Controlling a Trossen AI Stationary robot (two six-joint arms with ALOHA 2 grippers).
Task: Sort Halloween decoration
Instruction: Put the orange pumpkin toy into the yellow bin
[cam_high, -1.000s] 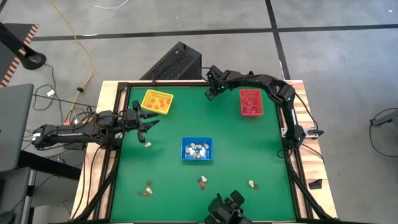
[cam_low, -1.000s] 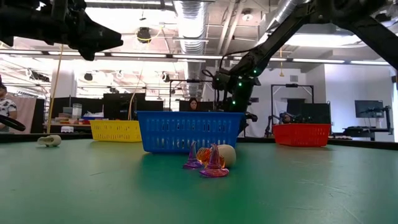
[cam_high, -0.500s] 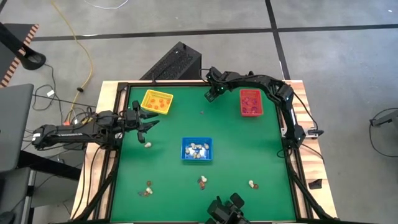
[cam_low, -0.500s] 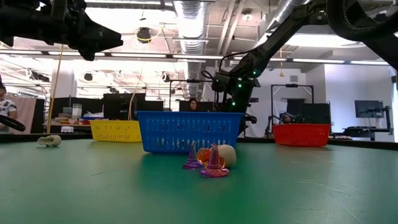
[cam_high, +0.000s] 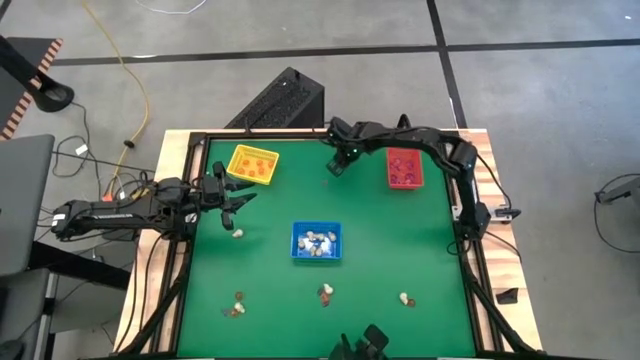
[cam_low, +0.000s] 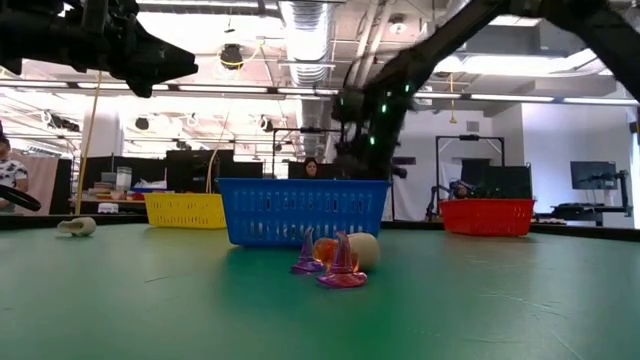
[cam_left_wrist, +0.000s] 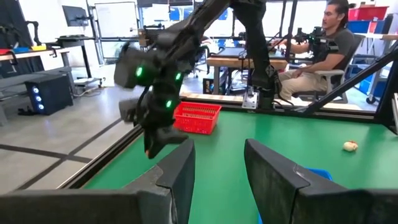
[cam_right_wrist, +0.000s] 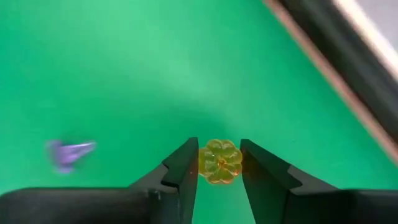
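My right gripper hangs over the far middle of the green table, between the yellow tray and the red tray. It is shut on a small orange pumpkin trinket. A purple trinket lies on the mat below it. My left gripper waits open at the left edge, near a whitish trinket. The blue tray holds several whitish trinkets. More trinkets lie near the near edge. My right gripper pinches the orange pumpkin trinket between its two fingertips, one on each side of it. The fingers point down from above. The pumpkin is lifted clear of the green mat.
In the low view a purple and orange cluster stands in front of the blue tray, and a whitish trinket lies at the left. A raised frame borders the table. A person sits beyond it.
My right gripper has moved away from the far edge, a little toward the table's left and near side, still shut on the pumpkin. My left arm has kept still.
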